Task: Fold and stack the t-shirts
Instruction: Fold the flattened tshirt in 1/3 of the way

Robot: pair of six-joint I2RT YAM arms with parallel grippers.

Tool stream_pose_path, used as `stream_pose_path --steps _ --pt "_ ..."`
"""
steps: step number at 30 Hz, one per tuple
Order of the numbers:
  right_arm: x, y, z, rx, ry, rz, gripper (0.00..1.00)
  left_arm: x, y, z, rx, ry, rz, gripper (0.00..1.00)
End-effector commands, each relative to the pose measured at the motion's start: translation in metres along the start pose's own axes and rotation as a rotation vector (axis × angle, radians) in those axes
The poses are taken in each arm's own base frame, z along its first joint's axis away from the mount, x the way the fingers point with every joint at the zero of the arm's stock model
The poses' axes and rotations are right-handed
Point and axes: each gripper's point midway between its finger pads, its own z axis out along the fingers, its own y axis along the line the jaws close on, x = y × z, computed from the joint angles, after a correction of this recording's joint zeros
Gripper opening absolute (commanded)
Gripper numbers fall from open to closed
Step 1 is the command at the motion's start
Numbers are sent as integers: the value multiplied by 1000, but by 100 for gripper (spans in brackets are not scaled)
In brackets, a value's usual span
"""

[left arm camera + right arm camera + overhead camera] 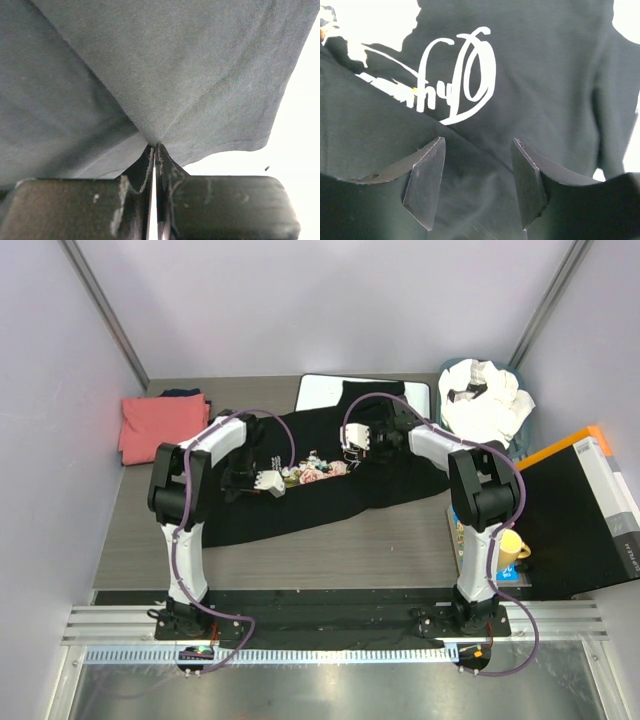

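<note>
A black t-shirt (300,510) lies spread across the middle of the grey table (130,540), its length running from the left front towards the right back, with many wrinkles in the cloth. Its pink rose print (318,473) faces up near the middle of the shirt, between the two arms. The left gripper (155,148) is just at the left of this print and it is clenched on the black t-shirt: in the left wrist view both fingers are pressed together and a small peak of the dark cloth is pinched between their tips, with folds spreading out from this peak. The right gripper (477,172) is at the right back side of the print, and its fingers (426,182) stand apart with nothing grasped; behind them the black cloth and its white script (462,80) are visible. Whether these fingertips touch the cloth I cannot tell. A folded coral-pink t-shirt (160,427) rests at the far left corner of the table, close beside the black one. A heap of white t-shirts (487,400) is at the far right corner. A white board (322,392) with black rim lies at the back, and the black t-shirt covers part of it. A yellow cup (511,546) stands beside the right arm.
</note>
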Motion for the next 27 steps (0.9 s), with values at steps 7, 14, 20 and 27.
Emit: stream_pose_path --steps 7,14,20,27 --pt "-14 -14 1 -13 -21 -28 5 12 -8 -40 -60 87 6 0" --pt "-27 -35 -24 50 -23 -64 1 15 -2 -55 -120 157 24 0" --pt "-36 -46 -47 92 -17 -88 1 13 2 -68 -153 176 31 0" --pt "-43 -52 -77 141 3 -111 1 13 6 -76 -168 198 38 0"
